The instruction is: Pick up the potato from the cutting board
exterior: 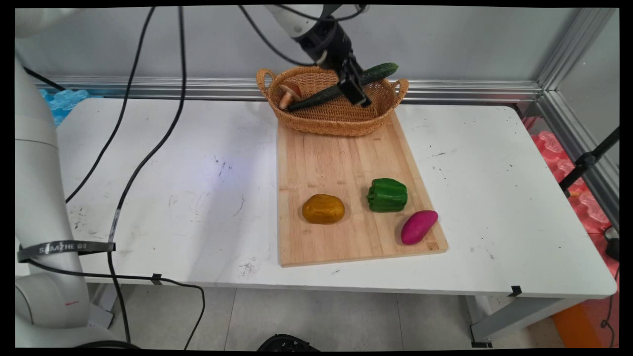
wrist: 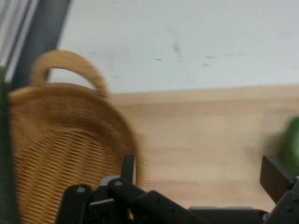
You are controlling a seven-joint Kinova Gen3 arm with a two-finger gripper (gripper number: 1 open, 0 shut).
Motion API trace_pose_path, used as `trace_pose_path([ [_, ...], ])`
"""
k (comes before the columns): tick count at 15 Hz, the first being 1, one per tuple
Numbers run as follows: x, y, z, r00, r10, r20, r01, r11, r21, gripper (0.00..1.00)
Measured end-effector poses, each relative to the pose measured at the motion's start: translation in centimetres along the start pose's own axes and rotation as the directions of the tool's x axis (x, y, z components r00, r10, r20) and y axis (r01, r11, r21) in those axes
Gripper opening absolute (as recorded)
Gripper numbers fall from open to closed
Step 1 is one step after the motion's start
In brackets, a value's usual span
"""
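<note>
My gripper (exterior: pixel 357 94) hangs open over the right half of a wicker basket (exterior: pixel 321 123) at the far end of a wooden cutting board (exterior: pixel 341 163). A long dark green cucumber (exterior: pixel 316 99) lies slanted in the basket, its upper end resting on the right rim just behind the gripper. A brown mushroom (exterior: pixel 288 94) sits in the basket's left part. In the hand view the gripper (wrist: pixel 201 175) has its fingers (wrist: pixel 128 168) spread wide with nothing between them, above the basket's rim (wrist: pixel 70 112) and the board (wrist: pixel 210 135). The cucumber (wrist: pixel 5 163) shows only at the left edge there.
On the near part of the board lie a yellow-brown potato (exterior: pixel 323 208), a green bell pepper (exterior: pixel 387 195) and a purple sweet potato (exterior: pixel 418 227). Black cables (exterior: pixel 148 123) hang over the table's left side. A metal rail (exterior: pixel 470 91) runs along the back wall.
</note>
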Motion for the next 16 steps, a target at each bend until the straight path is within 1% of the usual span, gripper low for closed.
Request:
trace_pose_path([
  [4, -1.5, 3.8, -1.3, 0.999, 0.015, 0.032, -0.013, 0.999, -0.044, 1.0],
  [7, -4.2, 7.3, -2.1, 0.997, 0.037, 0.074, -0.032, 0.997, -0.071, 1.0],
  [10, -7.1, 10.0, -2.2, 0.993, 0.055, 0.107, -0.046, 0.996, -0.082, 1.0],
  [16, -10.8, 13.9, -1.3, 0.989, 0.068, 0.133, -0.054, 0.993, -0.106, 1.0],
])
